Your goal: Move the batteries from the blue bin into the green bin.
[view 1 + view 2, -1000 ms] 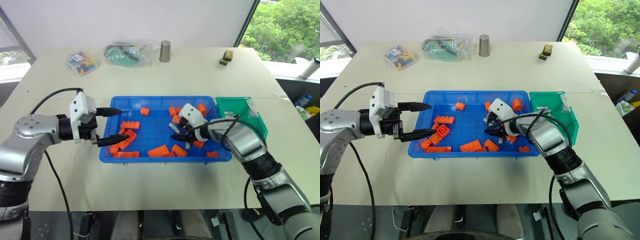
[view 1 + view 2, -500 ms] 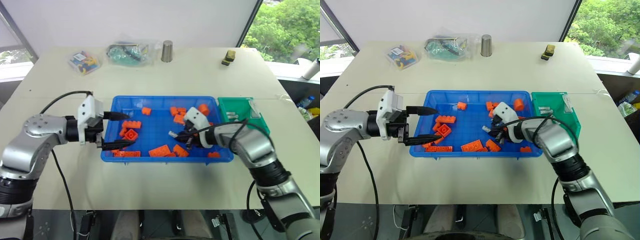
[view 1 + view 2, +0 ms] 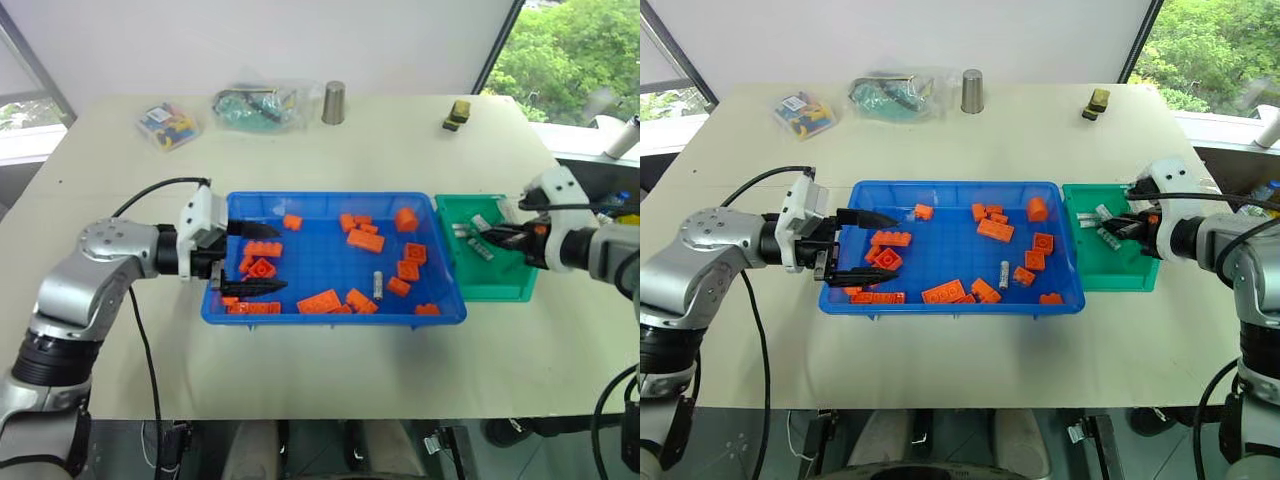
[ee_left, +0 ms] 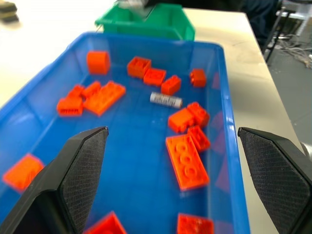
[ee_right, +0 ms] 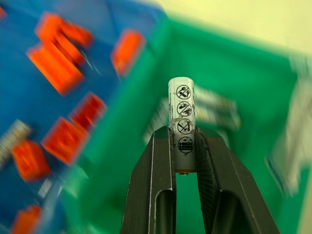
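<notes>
The blue bin [image 3: 318, 262] lies mid-table, strewn with orange bricks [image 3: 363, 240]. One of the batteries [image 3: 378, 285] lies among them right of centre, also seen in the left wrist view [image 4: 165, 99]. My right gripper [image 3: 488, 238] hovers over the green bin [image 3: 500, 285], shut on a battery [image 5: 181, 122] that stands upright between its fingers [image 5: 161, 161]. More batteries [image 3: 1092, 222] lie in the green bin's far left part. My left gripper [image 3: 242, 258] is open, its fingertips just inside the blue bin's left end, nothing between them.
At the table's far side stand a metal cup [image 3: 333, 102], a clear bag of dark parts [image 3: 255, 105], a small bag of coloured pieces [image 3: 165, 125] and a small dark object [image 3: 456, 112]. The table's right edge lies just beyond the green bin.
My right gripper closed on a battery in the blue bin, then lifted and swung right to above the green bin. My left gripper crept right over the blue bin's left wall.
</notes>
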`<control>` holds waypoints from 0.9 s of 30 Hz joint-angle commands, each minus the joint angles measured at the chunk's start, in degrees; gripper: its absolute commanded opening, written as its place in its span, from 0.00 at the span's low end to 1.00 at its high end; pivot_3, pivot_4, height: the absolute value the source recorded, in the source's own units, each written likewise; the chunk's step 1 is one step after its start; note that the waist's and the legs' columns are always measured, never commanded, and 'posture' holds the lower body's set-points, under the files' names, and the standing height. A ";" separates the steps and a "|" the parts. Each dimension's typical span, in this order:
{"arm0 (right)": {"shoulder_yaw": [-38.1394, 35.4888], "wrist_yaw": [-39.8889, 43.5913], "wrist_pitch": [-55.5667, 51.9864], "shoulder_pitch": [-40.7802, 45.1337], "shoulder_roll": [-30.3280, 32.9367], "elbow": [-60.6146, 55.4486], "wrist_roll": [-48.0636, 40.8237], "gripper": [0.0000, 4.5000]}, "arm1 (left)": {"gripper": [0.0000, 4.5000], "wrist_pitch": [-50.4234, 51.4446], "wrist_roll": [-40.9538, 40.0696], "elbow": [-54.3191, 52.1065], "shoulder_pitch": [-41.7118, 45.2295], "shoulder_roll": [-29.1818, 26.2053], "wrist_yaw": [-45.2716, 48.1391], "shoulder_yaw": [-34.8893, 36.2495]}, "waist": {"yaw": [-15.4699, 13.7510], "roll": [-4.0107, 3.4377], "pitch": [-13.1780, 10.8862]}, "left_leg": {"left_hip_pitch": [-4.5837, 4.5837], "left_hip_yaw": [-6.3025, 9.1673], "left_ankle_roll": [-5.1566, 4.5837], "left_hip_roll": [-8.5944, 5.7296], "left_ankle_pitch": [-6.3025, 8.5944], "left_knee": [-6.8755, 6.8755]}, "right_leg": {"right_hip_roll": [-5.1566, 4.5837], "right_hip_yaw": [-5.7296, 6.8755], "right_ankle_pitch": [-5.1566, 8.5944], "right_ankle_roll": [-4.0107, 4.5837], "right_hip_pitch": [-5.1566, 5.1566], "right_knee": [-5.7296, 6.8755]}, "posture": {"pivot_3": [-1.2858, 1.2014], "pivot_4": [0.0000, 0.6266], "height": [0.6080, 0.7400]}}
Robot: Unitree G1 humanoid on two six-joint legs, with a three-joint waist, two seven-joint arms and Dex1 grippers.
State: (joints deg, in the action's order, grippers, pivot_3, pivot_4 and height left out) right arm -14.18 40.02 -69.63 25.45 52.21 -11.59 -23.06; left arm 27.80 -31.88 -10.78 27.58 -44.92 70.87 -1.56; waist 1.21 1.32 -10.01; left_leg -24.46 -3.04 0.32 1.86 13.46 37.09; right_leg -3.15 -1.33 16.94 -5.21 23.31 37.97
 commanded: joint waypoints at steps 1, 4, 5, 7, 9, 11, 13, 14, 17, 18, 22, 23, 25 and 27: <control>1.42 -0.84 5.16 0.14 1.83 1.09 2.21 0.42 | 1.00 -1.38 0.55 0.58 1.31 0.17 0.72 0.08 | -0.06 0.00 0.00 | 0.00 0.01 0.00 0.00 0.00 0.00 | 0.03 0.00 0.00 0.00 0.00 0.00 | 0.52 0.24 1.00; 3.21 0.44 7.69 2.08 2.83 2.26 2.42 0.75 | 1.00 -1.44 0.50 0.36 1.09 0.13 0.74 0.39 | -0.28 -0.01 -0.01 | -0.03 0.02 0.00 0.01 0.00 0.00 | 0.03 0.00 0.00 -0.01 0.02 -0.01 | 0.52 0.24 1.00; 3.87 1.29 8.56 3.62 3.08 2.51 2.15 0.75 | 1.00 -1.42 0.44 0.08 0.71 -0.04 0.65 0.64 | -0.30 -0.01 -0.01 | -0.03 0.02 0.00 0.01 0.00 0.01 | 0.02 -0.01 0.01 -0.01 0.02 -0.01 | 0.52 0.24 1.00; 5.94 3.78 10.76 7.44 3.45 2.87 1.51 0.75 | 1.00 -1.35 0.28 -0.62 -0.24 -0.48 0.55 1.18 | -0.11 -0.05 -0.03 | -0.03 0.01 0.00 0.01 0.00 0.02 | 0.01 -0.02 0.01 -0.01 0.02 -0.01 | 0.52 0.24 1.00; 9.53 7.32 13.16 11.87 3.47 3.27 1.22 0.75 | 1.00 -1.22 0.20 -1.23 -0.99 -0.91 0.40 1.59 | -0.09 -0.10 -0.06 | -0.02 0.00 0.00 0.02 0.00 0.01 | 0.01 -0.03 0.01 -0.01 0.04 0.01 | 0.52 0.24 1.00; 13.85 11.92 14.52 15.57 2.99 3.85 0.63 0.81 | 1.00 -1.03 0.12 -1.63 -1.28 -1.20 0.25 1.85 | -0.06 -0.11 -0.07 | -0.02 0.02 0.00 0.05 0.00 0.00 | 0.05 -0.03 0.01 -0.01 0.05 0.01 | 0.52 0.24 1.00; 19.45 17.15 17.24 17.60 3.11 4.12 1.61 0.95 | 1.00 -0.88 0.06 -1.86 -1.35 -1.41 0.09 2.04 | -0.16 -0.10 -0.07 | -0.03 0.04 0.00 0.09 0.00 0.00 | 0.10 -0.03 0.01 0.00 0.06 0.01 | 0.52 0.24 1.00; 22.81 19.45 19.96 18.20 3.23 4.37 3.44 0.99 | 1.00 -0.78 0.05 -1.97 -1.30 -1.44 -0.03 2.01 | -0.21 -0.10 -0.07 | -0.03 0.05 0.00 0.10 0.00 0.00 | 0.12 -0.03 0.01 0.00 0.05 0.00 | 0.52 0.24 1.00; 32.43 25.79 29.34 19.07 3.45 6.82 10.15 0.99 | 1.00 -0.48 -0.06 -2.92 -1.57 -1.54 -0.48 2.02 | -0.61 -0.09 -0.07 | -0.05 0.06 0.00 0.08 0.00 0.04 | 0.09 -0.03 0.01 0.00 0.03 -0.01 | 0.52 0.24 1.00; 34.82 27.83 32.46 19.02 3.68 7.54 12.00 0.99 | 1.00 -0.34 -0.13 -3.23 -1.62 -1.55 -0.67 2.07 | -0.61 -0.09 -0.07 | -0.07 0.05 0.00 0.06 0.00 0.06 | 0.07 -0.03 0.01 0.01 0.03 -0.01 | 0.52 0.24 1.00; 40.47 31.83 40.54 19.27 1.53 12.25 17.05 0.99 | 1.00 0.36 -0.75 -5.38 -2.84 -1.90 -1.56 2.77 | -0.44 -0.09 -0.08 | -0.09 0.01 0.00 0.00 0.00 0.10 | -0.02 -0.02 0.01 -0.01 0.04 0.00 | 0.52 0.24 1.00; 40.95 32.19 41.60 19.47 0.70 13.60 17.84 0.99 | 1.00 0.50 -0.86 -5.83 -3.17 -2.02 -1.74 2.94 | -0.40 -0.09 -0.08 | -0.08 0.00 0.00 0.01 0.00 0.10 | -0.02 -0.02 0.01 -0.01 0.04 0.00 | 0.52 0.24 1.00; 41.40 33.57 43.07 19.53 -0.32 15.34 18.92 0.99 | 1.00 0.81 -0.95 -6.53 -3.68 -2.21 -2.31 3.31 | -0.36 -0.09 -0.08 | -0.07 0.01 0.00 0.02 0.00 0.09 | 0.00 -0.01 0.01 -0.01 0.05 0.02 | 0.52 0.24 1.00; 41.52 34.48 44.41 19.27 -0.89 16.06 19.97 0.99 | 1.00 1.08 -1.04 -7.05 -4.17 -2.36 -2.88 3.78 | -0.40 -0.09 -0.08 | -0.06 0.02 0.01 0.03 0.00 0.09 | 0.02 -0.01 0.01 -0.01 0.07 0.07 | 0.52 0.24 1.00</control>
State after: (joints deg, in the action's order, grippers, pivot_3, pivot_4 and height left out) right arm 27.98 73.48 -26.97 43.68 51.39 4.25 -4.44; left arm 28.62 -32.06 -16.15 23.64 -46.24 68.50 -0.12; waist 0.81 1.22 -10.09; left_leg -24.53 -3.01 0.33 1.90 13.46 37.18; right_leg -3.13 -1.34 16.95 -5.22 23.38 38.04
